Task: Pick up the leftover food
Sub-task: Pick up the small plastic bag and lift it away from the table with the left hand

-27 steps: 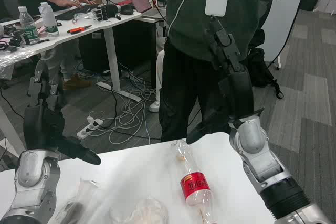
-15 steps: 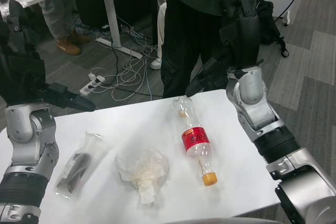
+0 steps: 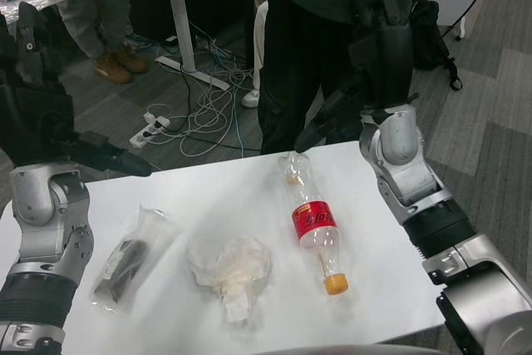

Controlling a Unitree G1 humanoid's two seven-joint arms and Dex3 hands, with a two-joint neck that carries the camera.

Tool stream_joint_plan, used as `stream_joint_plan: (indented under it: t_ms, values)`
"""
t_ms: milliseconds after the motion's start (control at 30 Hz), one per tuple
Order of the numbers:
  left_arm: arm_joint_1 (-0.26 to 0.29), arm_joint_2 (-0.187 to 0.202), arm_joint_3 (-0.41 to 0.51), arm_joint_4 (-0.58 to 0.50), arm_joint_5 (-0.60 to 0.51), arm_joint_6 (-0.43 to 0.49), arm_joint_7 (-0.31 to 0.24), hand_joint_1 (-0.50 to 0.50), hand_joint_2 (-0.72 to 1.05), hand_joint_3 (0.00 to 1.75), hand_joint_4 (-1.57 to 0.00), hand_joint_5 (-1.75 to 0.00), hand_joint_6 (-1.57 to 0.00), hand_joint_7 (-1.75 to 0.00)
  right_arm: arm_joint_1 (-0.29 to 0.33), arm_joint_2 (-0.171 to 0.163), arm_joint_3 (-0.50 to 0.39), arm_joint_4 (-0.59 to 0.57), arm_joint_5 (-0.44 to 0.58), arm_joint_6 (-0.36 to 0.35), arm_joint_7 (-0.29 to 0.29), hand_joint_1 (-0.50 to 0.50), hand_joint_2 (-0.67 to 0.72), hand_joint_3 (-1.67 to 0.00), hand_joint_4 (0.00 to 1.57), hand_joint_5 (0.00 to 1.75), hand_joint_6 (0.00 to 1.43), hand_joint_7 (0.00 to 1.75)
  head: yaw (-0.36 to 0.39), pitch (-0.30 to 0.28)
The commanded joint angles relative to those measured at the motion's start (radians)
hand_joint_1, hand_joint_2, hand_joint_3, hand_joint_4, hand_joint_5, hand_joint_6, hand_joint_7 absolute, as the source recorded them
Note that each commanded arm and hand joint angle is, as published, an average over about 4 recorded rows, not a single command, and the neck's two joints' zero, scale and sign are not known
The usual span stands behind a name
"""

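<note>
A clear plastic bag with a dark piece of leftover food (image 3: 125, 261) lies on the white table (image 3: 208, 193) at the left. My left hand (image 3: 40, 118) is raised above and behind the table's far left corner, well apart from the bag; its fingers are apart and hold nothing. My right hand (image 3: 378, 60) is lifted high over the far right edge, also empty with its fingers apart.
A crumpled white wrapper (image 3: 233, 270) lies mid-table. A clear bottle (image 3: 313, 226) with a red label and an orange cap lies to its right. A person in dark clothes (image 3: 303, 56) stands just behind the table. Cables and a power strip (image 3: 154, 126) lie on the floor.
The camera has tilted down, so more of the table now shows. Both hands stay raised and empty; nothing on the table has moved.
</note>
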Motion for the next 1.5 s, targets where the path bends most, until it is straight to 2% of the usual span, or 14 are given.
stream_joint_plan:
  t_ms: [33, 167, 233, 300, 367, 433, 600, 700, 867, 1033, 1100, 1200, 1333, 1500]
  values:
    - [0.007, 0.002, 0.005, 0.003, -0.003, 0.015, 0.002, -0.50, -0.72, 0.00, 0.00, 0.00, 0.00, 0.00, -0.010, -0.012, -0.001, 0.012, 0.016, -0.015, -0.003, -0.42, 0.72, 0.00, 0.00, 0.00, 0.00, 0.00, 0.013, -0.005]
    - [0.029, 0.010, 0.028, -0.013, 0.054, 0.068, 0.000, -0.50, -0.72, 0.00, 0.00, 0.00, 0.00, 0.00, -0.010, -0.015, -0.003, 0.023, 0.018, -0.015, -0.003, -0.42, 0.72, 0.00, 0.00, 0.00, 0.00, 0.00, 0.123, -0.027]
    - [0.067, 0.024, 0.057, -0.066, 0.114, 0.157, -0.004, -0.50, -0.72, 0.00, 0.00, 0.00, 0.00, 0.00, -0.010, -0.018, -0.005, 0.033, 0.019, -0.015, -0.003, -0.42, 0.72, 0.00, 0.00, 0.00, 0.00, 0.00, 0.166, -0.037]
    - [0.109, 0.038, 0.086, -0.133, 0.166, 0.255, -0.007, -0.50, -0.72, 0.00, 0.00, 0.00, 0.00, 0.00, -0.010, -0.020, -0.006, 0.045, 0.024, -0.018, -0.003, -0.42, 0.72, 0.00, 0.00, 0.00, 0.00, 0.00, 0.244, -0.054]
    - [0.142, 0.046, 0.116, -0.179, 0.219, 0.321, -0.009, -0.50, -0.72, 0.00, 0.00, 0.00, 0.00, 0.00, -0.010, -0.022, -0.005, 0.059, 0.029, -0.022, -0.003, -0.42, 0.72, 0.00, 0.00, 0.00, 0.00, 0.00, 0.339, -0.076]
    - [0.176, 0.048, 0.148, -0.210, 0.262, 0.370, -0.019, -0.50, -0.72, 0.00, 0.00, 0.00, 0.00, 0.00, -0.010, -0.022, -0.004, 0.072, 0.032, -0.025, -0.003, -0.42, 0.72, 0.00, 0.00, 0.00, 0.00, 0.00, 0.397, -0.086]
    - [0.252, 0.031, 0.214, -0.284, 0.319, 0.516, -0.104, -0.50, -0.72, 0.02, 0.00, 0.00, 0.00, 0.00, -0.008, -0.028, -0.003, 0.100, 0.047, -0.031, -0.003, -0.42, 0.72, 0.00, 0.00, 0.00, 0.00, 0.00, 0.527, -0.102]
    - [0.309, 0.005, 0.271, -0.354, 0.435, 0.651, -0.187, -0.50, -0.72, 0.02, 0.00, 0.00, 0.00, 0.00, -0.008, -0.031, 0.003, 0.117, 0.054, -0.033, -0.003, -0.42, 0.72, 0.00, 0.00, 0.00, 0.00, 0.00, 0.573, -0.106]
    - [0.353, -0.041, 0.319, -0.393, 0.579, 0.753, -0.267, -0.50, -0.68, 0.00, 0.00, 0.00, 0.00, 0.00, -0.008, -0.032, 0.016, 0.135, 0.064, -0.035, -0.003, -0.42, 0.72, 0.00, 0.00, 0.00, 0.00, 0.00, 0.610, -0.111]
    - [0.378, -0.113, 0.367, -0.402, 0.741, 0.816, -0.362, -0.50, -0.46, 0.00, 0.00, 0.00, 0.00, 0.00, -0.008, -0.034, 0.034, 0.146, 0.076, -0.035, -0.003, -0.42, 0.72, 0.00, 0.00, 0.00, 0.00, 0.00, 0.629, -0.117]
    - [0.382, -0.137, 0.378, -0.403, 0.803, 0.834, -0.400, -0.50, -0.46, 0.04, 0.00, 0.00, 0.00, 0.00, -0.008, -0.034, 0.038, 0.147, 0.079, -0.035, -0.003, -0.42, 0.72, 0.00, 0.00, 0.00, 0.00, 0.00, 0.636, -0.120]
    - [0.385, -0.169, 0.390, -0.403, 0.914, 0.858, -0.456, -0.50, -0.46, 0.02, 0.00, 0.00, 0.00, 0.00, -0.008, -0.034, 0.045, 0.149, 0.085, -0.035, -0.002, -0.42, 0.72, 0.00, 0.00, 0.00, 0.00, 0.00, 0.644, -0.124]
    - [0.393, -0.164, 0.367, -0.402, 0.951, 0.878, -0.460, -0.50, -0.46, 0.00, 0.00, 0.00, 0.00, 0.00, -0.007, -0.034, 0.049, 0.151, 0.087, -0.035, -0.002, -0.42, 0.72, 0.00, 0.00, 0.00, 0.00, 0.00, 0.655, -0.124]
    - [0.404, -0.145, 0.319, -0.397, 0.993, 0.903, -0.460, -0.50, -0.46, 0.00, 0.00, 0.00, 0.00, 0.00, -0.005, -0.034, 0.056, 0.157, 0.097, -0.034, -0.002, -0.42, 0.66, 0.00, 0.00, 0.00, 0.00, 0.00, 0.657, -0.120]
